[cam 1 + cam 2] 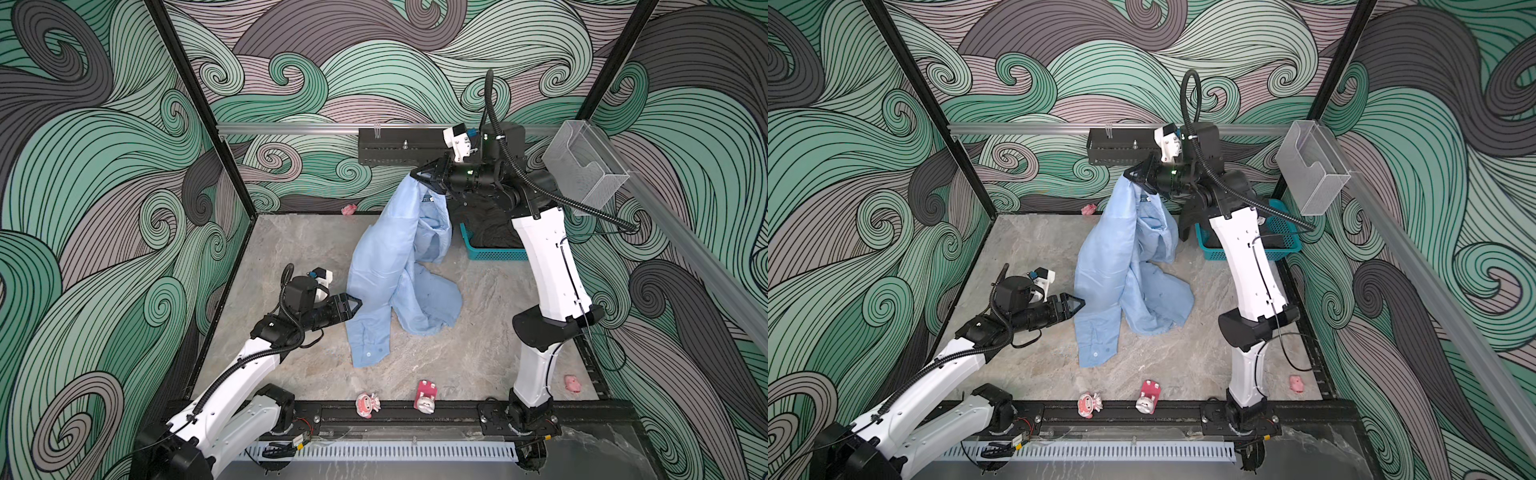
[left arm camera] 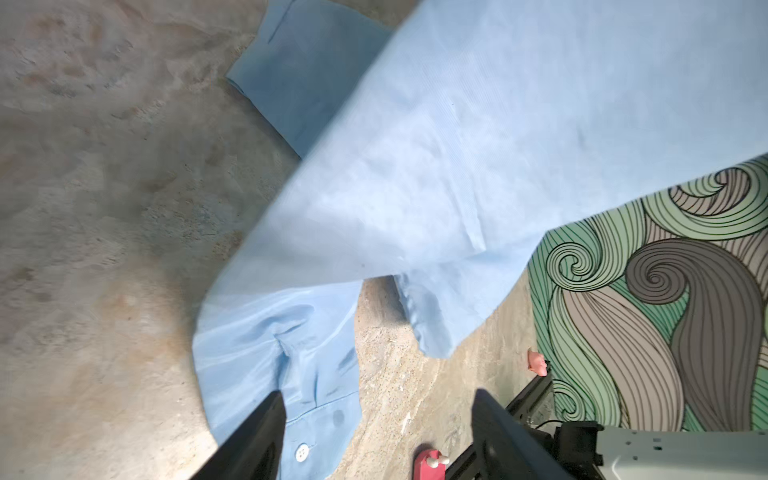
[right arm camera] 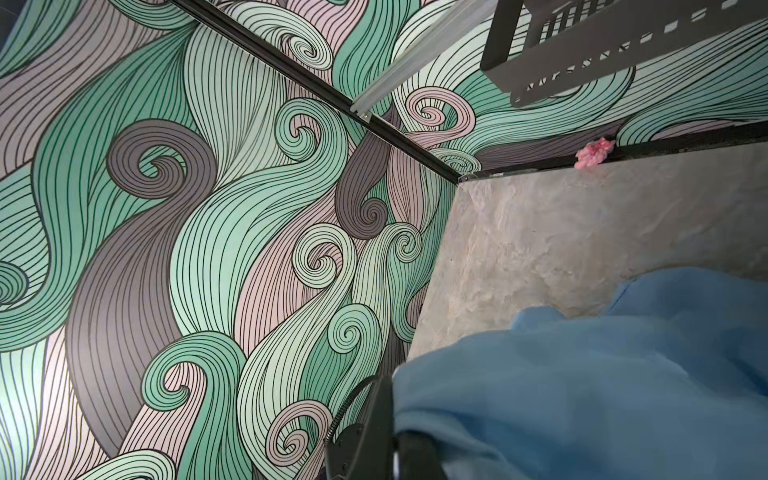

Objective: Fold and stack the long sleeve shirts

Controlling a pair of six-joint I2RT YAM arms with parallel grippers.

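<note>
Black fingers (image 2: 266,428) of the left gripper (image 2: 379,395) are filling the foreground of the left wrist view. They are standing wide apart with nothing pinched between them, and one is crossing in front of the buttoned sleeve cuff of the light blue shirt (image 2: 457,145).

That shirt is hanging from the right gripper (image 1: 417,174), whose jaws are clamping shut on cloth close to the collar label (image 1: 428,198), high over the back of the table (image 1: 291,249). The upper half is dangling in the air, while the lower body and a sleeve are lying crumpled mid-table. The dark shirt (image 1: 488,226) is sitting heaped in the teal basket (image 1: 494,252), just beside the blue one at the far right.

Judging by this, the first shirt is only being opened out, and no fold is made yet. The next move calls for the left gripper to close on a second point, the hem or the far shoulder, so both arms can stretch the cloth and lay it flat.

In both top views the right arm (image 1: 548,257) is rising steeply, with its wrist bending level toward the middle. The left arm (image 1: 249,361) is reaching in low from the front corner, its gripper pointing at the shirt's near edge.
</note>
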